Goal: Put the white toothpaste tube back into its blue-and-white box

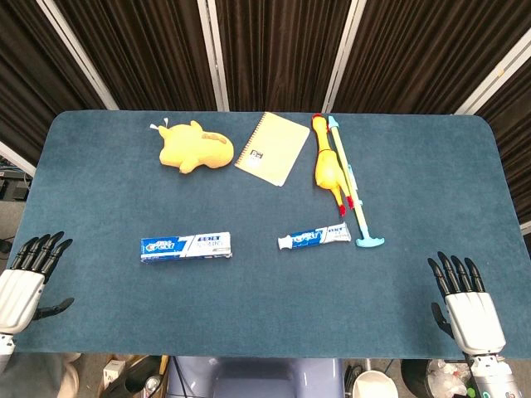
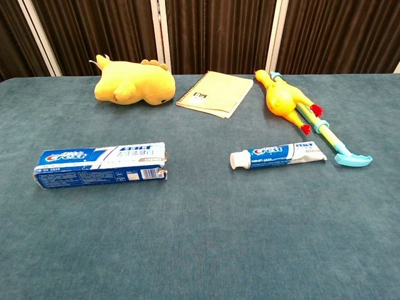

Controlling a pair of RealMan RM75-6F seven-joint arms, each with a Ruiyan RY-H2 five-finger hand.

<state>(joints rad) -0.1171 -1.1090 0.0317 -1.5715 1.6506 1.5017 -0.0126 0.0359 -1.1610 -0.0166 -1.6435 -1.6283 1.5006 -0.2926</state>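
Observation:
The white toothpaste tube (image 1: 314,238) (image 2: 277,155) lies flat on the blue table right of centre, cap pointing left. Its blue-and-white box (image 1: 186,246) (image 2: 100,165) lies flat to the left of it, a wide gap between them. In the head view my left hand (image 1: 25,282) hovers over the table's front left corner, fingers spread and holding nothing. My right hand (image 1: 465,303) hovers over the front right corner, fingers straight and apart, also holding nothing. Neither hand appears in the chest view.
At the back lie a yellow plush toy (image 1: 196,147) (image 2: 132,83), a spiral notebook (image 1: 272,148) (image 2: 214,93), a rubber chicken (image 1: 326,166) (image 2: 284,99) and a long blue-yellow stick (image 1: 352,187) (image 2: 333,142) whose end lies just right of the tube.

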